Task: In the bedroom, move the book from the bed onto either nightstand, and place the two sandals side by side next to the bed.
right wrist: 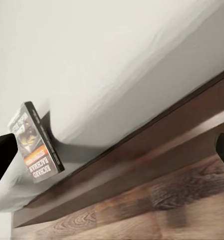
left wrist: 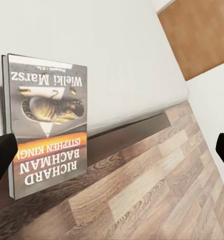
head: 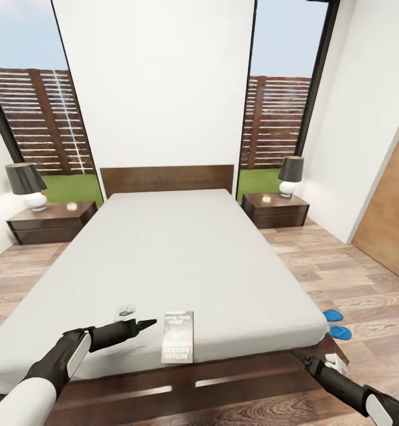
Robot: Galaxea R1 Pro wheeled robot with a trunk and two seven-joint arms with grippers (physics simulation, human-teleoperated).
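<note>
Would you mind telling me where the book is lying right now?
In the head view, the book lies at the mattress's foot edge, just right of the left gripper.

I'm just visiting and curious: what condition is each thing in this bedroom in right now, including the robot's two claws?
book: lying flat at the mattress's foot edge, not held.
bed: bare mattress, otherwise clear.
sandals: on the floor beside the bed's right corner, close together.
left gripper: beside the book, fingers apart in the wrist view, empty.
right gripper: low by the bed frame, open, empty.
two lamps: upright, one per nightstand.
</note>
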